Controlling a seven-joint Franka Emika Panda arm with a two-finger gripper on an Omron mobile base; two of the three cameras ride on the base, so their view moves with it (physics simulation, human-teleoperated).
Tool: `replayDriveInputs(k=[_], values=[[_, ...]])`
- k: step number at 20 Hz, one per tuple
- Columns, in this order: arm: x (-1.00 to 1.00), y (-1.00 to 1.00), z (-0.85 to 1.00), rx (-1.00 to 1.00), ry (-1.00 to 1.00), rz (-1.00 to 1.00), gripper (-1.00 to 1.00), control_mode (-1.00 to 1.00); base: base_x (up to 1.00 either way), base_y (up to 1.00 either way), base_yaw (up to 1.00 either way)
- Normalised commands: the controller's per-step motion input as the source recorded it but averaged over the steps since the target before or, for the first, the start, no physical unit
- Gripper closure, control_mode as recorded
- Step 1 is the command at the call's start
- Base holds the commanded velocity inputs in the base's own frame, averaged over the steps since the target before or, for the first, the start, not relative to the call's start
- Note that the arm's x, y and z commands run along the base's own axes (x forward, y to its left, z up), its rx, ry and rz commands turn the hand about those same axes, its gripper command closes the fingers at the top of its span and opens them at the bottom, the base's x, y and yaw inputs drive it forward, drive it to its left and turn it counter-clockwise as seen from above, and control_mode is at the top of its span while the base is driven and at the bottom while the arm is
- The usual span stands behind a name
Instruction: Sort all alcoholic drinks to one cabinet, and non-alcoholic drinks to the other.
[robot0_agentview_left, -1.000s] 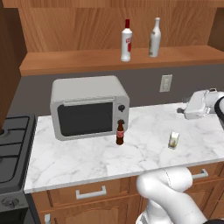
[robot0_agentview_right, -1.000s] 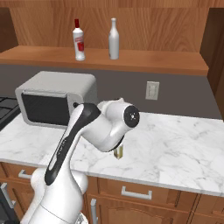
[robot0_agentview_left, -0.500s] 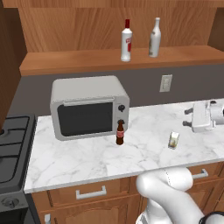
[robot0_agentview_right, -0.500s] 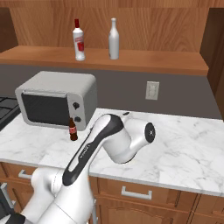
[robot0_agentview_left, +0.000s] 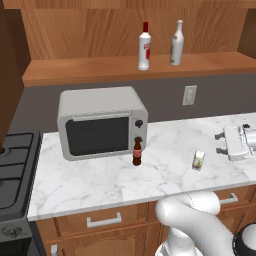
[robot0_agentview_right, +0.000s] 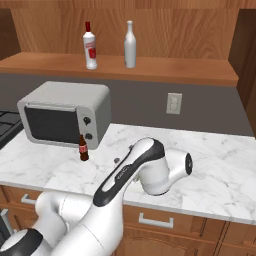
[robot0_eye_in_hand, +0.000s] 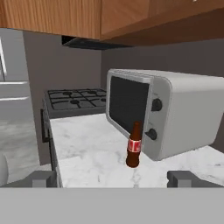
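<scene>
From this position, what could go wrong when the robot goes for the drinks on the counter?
1. The cola bottle stands very close to the microwave, so the open gripper could bump the oven door or tip the slim bottle.
2. The small cream carton stands between gripper and cola bottle; a low sweep may knock it over.
</scene>
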Motion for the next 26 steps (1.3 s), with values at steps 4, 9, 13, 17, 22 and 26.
replayDriveInputs(k=[4, 9, 13, 17, 22, 26], values=[[0.01, -0.08, -0.37, 0.00, 0.00, 0.07, -1.00, -1.00, 0.00, 0.00, 0.00], [0.00, -0.04, -0.34, 0.01, 0.00, 0.08, -1.00, -1.00, 0.00, 0.00, 0.00], [0.00, -0.15, -0.27, 0.04, 0.00, 0.08, -1.00, -1.00, 0.00, 0.00, 0.00], [0.00, -0.16, -0.22, 0.03, 0.00, 0.06, -1.00, -1.00, 0.00, 0.00, 0.00], [0.24, 0.00, -0.33, 0.00, 0.00, 0.01, -1.00, -1.00, 0.00, 0.00, 0.00], [0.23, 0.00, -0.33, 0.00, 0.00, 0.00, -1.00, -1.00, 0.00, 0.00, 0.00]])
